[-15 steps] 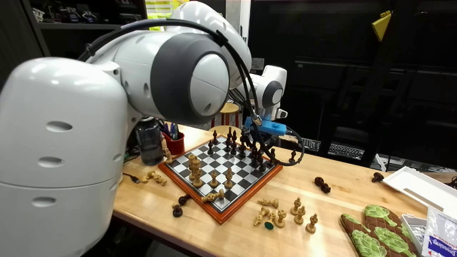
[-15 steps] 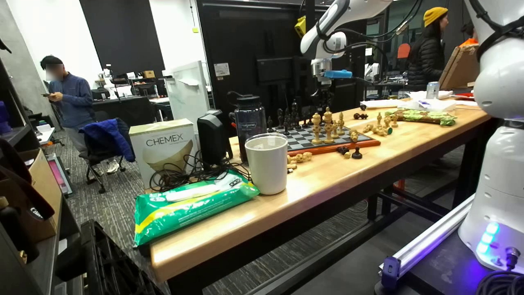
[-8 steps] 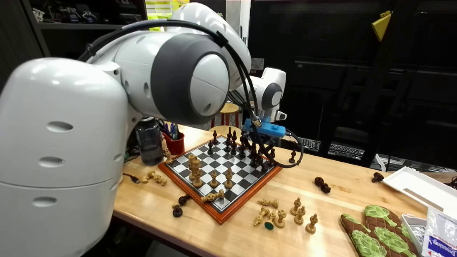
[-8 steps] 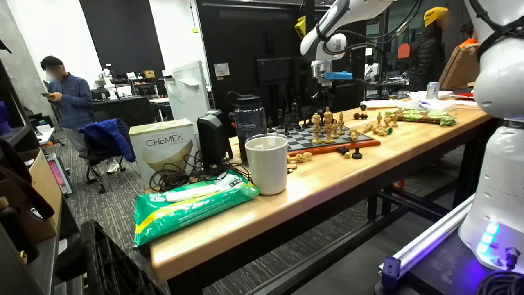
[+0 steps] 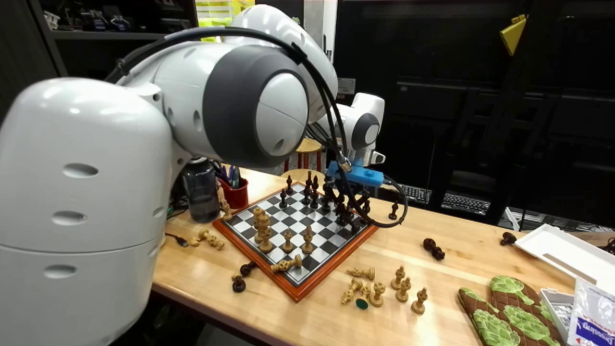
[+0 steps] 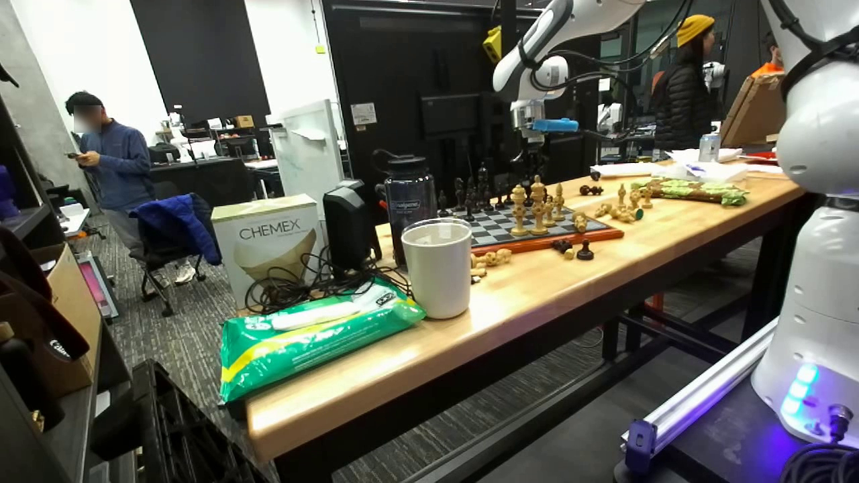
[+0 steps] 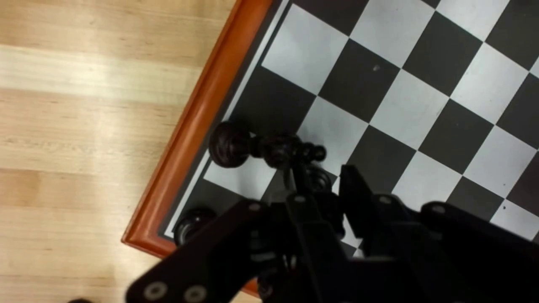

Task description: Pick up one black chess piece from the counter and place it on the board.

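Pincer (image 7: 324, 170) hangs low among dark pieces (image 5: 314, 197) toward the two o'clock side of the board (image 5: 298, 218) in an exterior view. In the wrist view its fingers (image 7: 303, 210) stand slightly apart; whether anything is clasped between them I cannot tell. The likeliest target is the black chess piece (image 7: 273, 149) beside one fingertip, base toward nine o'clock, head toward three, apparently tilted near the board's edge. A toppled dark piece (image 5: 434, 248) lies on the tabletop (image 5: 394, 245) toward three o'clock, so I cannot be certain.

The target should prove light, stiff and rather slick, its carved head perhaps easily chipped. Its narrow stem, just above the base, looks the best hold; the round bulb could roll in the grip.

As for containers in an exterior view, the red cup (image 5: 236, 196) at ten o'clock of the board holds pens (image 5: 235, 177), and a pale box (image 5: 555, 294) toward four o'clock has contents too unclear to name. The white mug (image 6: 436, 275) hides its inside.
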Motion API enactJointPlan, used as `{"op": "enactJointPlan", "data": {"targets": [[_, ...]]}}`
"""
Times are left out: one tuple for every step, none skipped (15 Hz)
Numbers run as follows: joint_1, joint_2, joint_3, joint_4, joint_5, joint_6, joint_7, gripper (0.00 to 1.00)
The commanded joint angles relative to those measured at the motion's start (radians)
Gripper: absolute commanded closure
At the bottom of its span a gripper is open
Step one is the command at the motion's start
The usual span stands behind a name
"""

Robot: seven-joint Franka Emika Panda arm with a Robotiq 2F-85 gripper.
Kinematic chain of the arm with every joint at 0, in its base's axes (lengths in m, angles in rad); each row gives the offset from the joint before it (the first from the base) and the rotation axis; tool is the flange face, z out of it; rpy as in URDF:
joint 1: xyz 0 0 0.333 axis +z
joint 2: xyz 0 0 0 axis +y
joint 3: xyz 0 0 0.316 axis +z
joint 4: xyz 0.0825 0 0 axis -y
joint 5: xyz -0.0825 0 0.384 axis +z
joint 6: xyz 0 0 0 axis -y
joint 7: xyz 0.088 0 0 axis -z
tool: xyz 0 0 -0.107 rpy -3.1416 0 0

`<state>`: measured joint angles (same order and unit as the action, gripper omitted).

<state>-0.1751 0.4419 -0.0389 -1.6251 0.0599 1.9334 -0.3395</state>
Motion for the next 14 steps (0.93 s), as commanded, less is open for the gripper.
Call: {"op": "enactJointPlan", "data": {"targets": [[0.007,-0.032,-0.004,-0.034,-0.018,0.007,0.010,0.50],[0.007,-0.032,-0.004,-0.033,-0.018,0.007,0.011,0.49],[0.007,-0.032,-0.004,-0.033,-0.018,0.007,0.012,0.44],[0.007,-0.031,-0.004,-0.032,-0.018,0.005,0.014,0.39],[0.007,-0.031,-0.005,-0.031,-0.019,0.005,0.015,0.32],[0.007,-0.031,-0.005,-0.031,-0.019,0.005,0.017,0.26],[0.009,-0.035,-0.007,-0.033,-0.021,0.007,0.023,0.20],[0.010,-0.041,-0.009,-0.037,-0.024,0.010,0.033,0.12],[0.012,-0.048,-0.012,-0.042,-0.030,0.017,0.044,0.06],[0.012,-0.055,-0.015,-0.047,-0.035,0.023,0.053,0.00],[0.014,-0.063,-0.020,-0.049,-0.044,0.026,0.069,0.00],[0.015,-0.076,-0.024,-0.056,-0.054,0.032,0.083,0.00],[0.015,-0.087,-0.028,-0.060,-0.063,0.035,0.098,0.00],[0.017,-0.099,-0.033,-0.063,-0.074,0.037,0.113,0.00]]}}
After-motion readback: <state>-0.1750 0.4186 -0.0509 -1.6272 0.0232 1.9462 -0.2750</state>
